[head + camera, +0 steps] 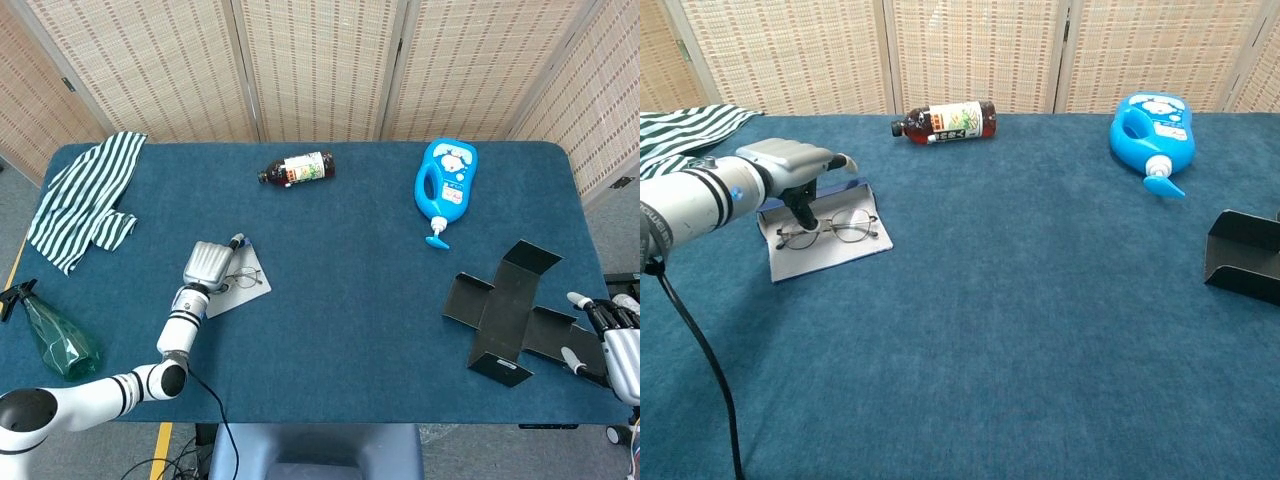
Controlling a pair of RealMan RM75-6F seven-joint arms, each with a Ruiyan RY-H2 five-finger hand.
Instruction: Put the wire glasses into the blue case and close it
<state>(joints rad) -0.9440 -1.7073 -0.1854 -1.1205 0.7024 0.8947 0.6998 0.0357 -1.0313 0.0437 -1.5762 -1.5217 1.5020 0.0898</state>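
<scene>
The glasses (828,230) lie on the pale inner face of the opened blue case (830,250), which lies flat on the left part of the desk (1020,320). The left robot hand (790,165) is over the left end of the case; one dark finger (800,210) reaches down to the left lens of the glasses, and a pale finger points out toward the right. Whether that finger presses or pinches the frame cannot be told. In the head view the same hand (207,265) covers the left half of the case (240,290).

The right robot hand (608,335) sits at the right edge of the desk, fingers spread, holding nothing, beside an unfolded black carton (510,310).

Elsewhere on the desk: a brown bottle (297,168) on its side, a blue detergent bottle (446,182), a striped cloth (85,195) and a green spray bottle (50,335).
</scene>
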